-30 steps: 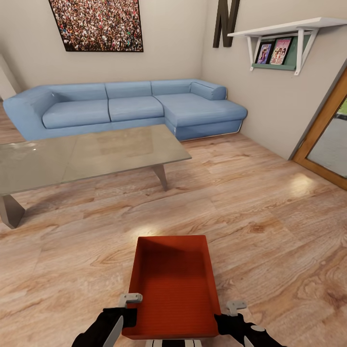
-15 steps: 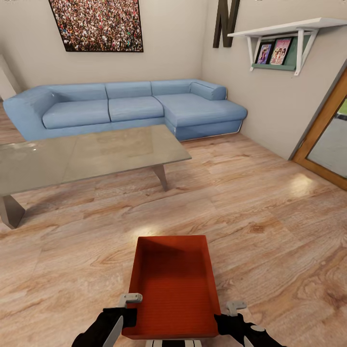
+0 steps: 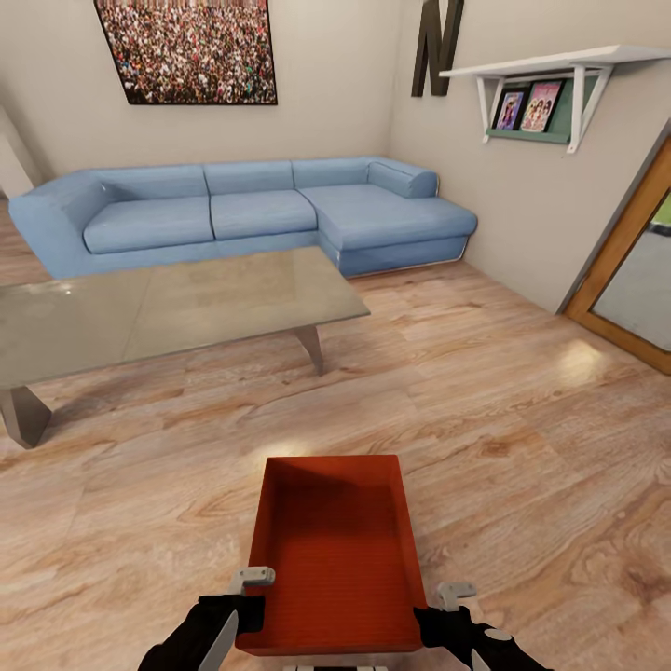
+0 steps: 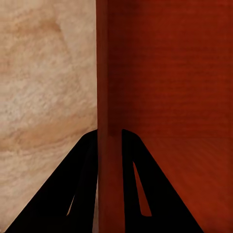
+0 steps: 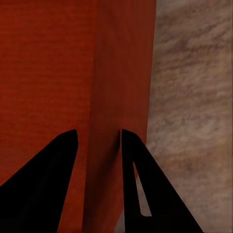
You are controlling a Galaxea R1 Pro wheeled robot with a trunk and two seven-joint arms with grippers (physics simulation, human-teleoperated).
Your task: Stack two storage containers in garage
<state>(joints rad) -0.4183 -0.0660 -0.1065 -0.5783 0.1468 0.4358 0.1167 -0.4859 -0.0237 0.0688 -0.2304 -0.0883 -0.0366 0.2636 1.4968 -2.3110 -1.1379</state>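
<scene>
One red-orange storage container (image 3: 332, 550), open-topped and empty, is held in front of me over the living room's light wood-plank flooring (image 3: 522, 447). My left gripper (image 3: 250, 596) is shut on its left wall, and the left wrist view shows the black fingers (image 4: 80, 189) straddling that wall (image 4: 109, 97). My right gripper (image 3: 438, 610) is shut on the right wall, with the wall (image 5: 104, 145) pinched between its fingers (image 5: 133, 184). The garage is out of view.
A glass coffee table (image 3: 168, 308) stands ahead on the left. Behind it a blue corner sofa (image 3: 252, 210) lines the far wall. A wood-framed doorway (image 3: 629, 261) opens at the right, under a white wall shelf (image 3: 550, 79). Open flooring lies ahead and to the right.
The whole picture has shifted slightly downward, so the camera has moved. The container and both grippers keep the same place in view.
</scene>
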